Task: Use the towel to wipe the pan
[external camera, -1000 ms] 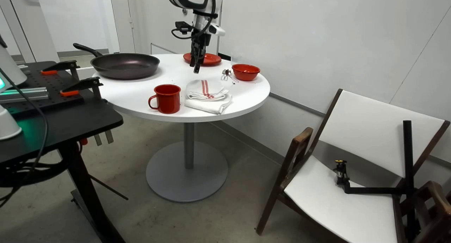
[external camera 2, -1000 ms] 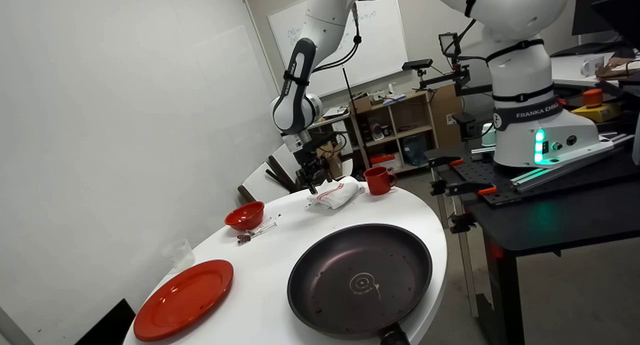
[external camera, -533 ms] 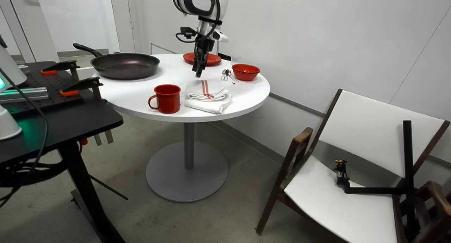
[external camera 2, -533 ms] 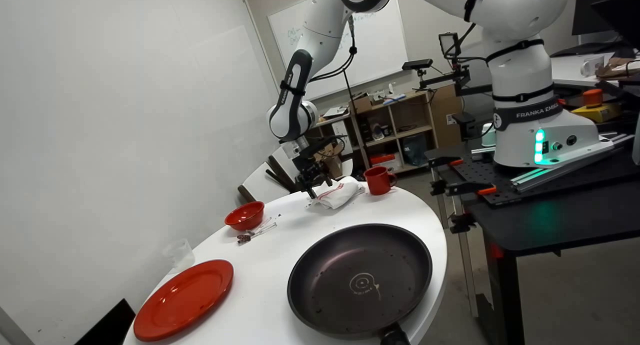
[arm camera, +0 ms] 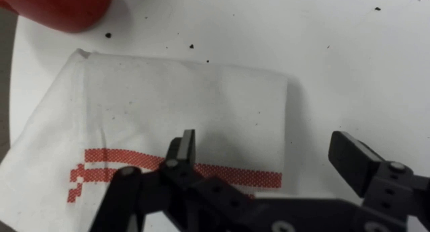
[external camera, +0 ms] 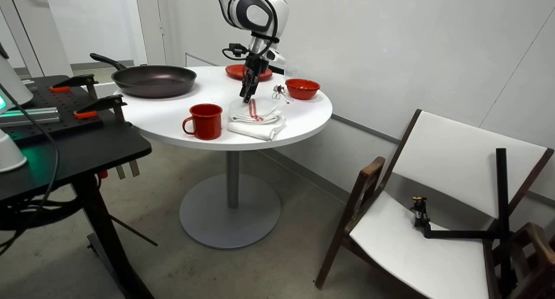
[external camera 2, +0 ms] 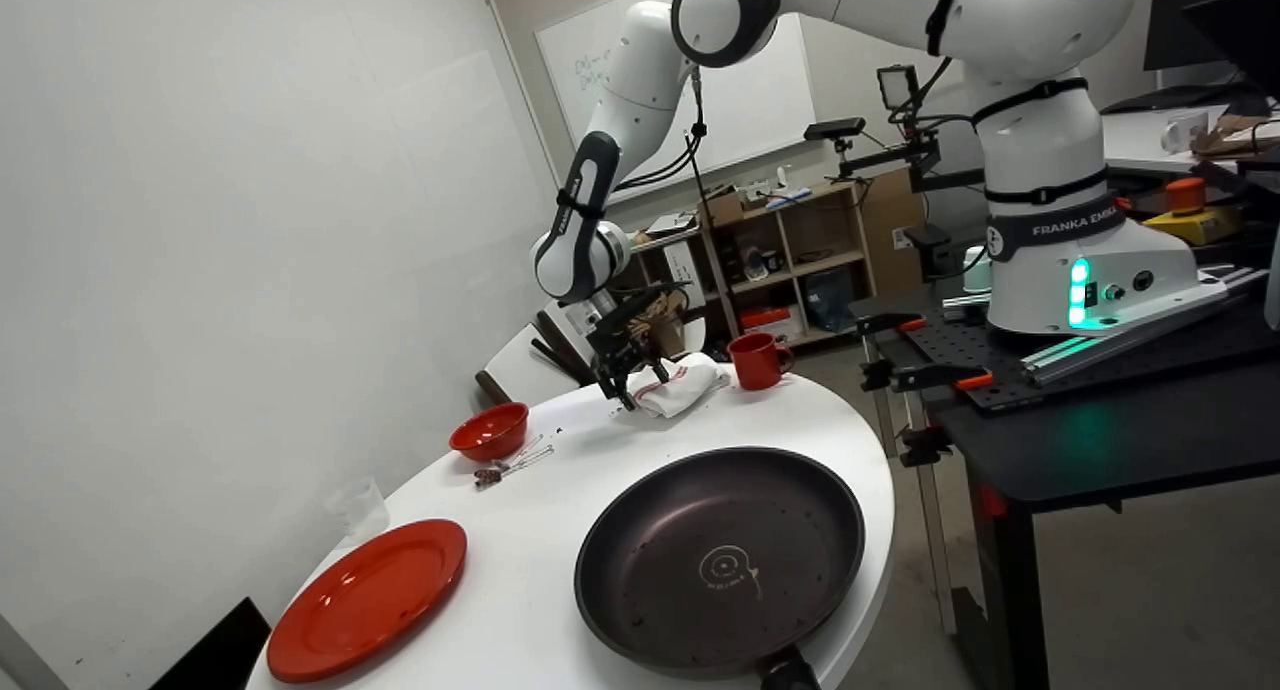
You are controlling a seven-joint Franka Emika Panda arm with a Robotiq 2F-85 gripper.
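The towel (arm camera: 174, 97), white with red stripes, lies folded on the round white table in all views. My gripper (arm camera: 267, 146) is open just above its edge, with nothing held. In the wrist view the left finger (arm camera: 183, 148) is over the cloth, and the right finger (arm camera: 352, 158) is past the edge, over bare tabletop. An exterior view shows the fingertips close over the towel's far end; whether they touch it I cannot tell. The dark pan (external camera 2: 720, 560) rests on the table away from the towel, its black handle (external camera: 106, 60) pointing outward over the rim.
A red mug (external camera: 208, 123) stands close beside the towel. Near the wall are a red bowl (external camera 2: 490, 432), a small wire utensil (external camera 2: 512, 467), a red plate (external camera 2: 365, 602) and a clear container (external camera 2: 358, 510). Dark crumbs (arm camera: 191, 46) are scattered on the tabletop.
My gripper has come down toward the towel's striped end, its jaws staying open. The towel, the pan and the other objects have not moved.
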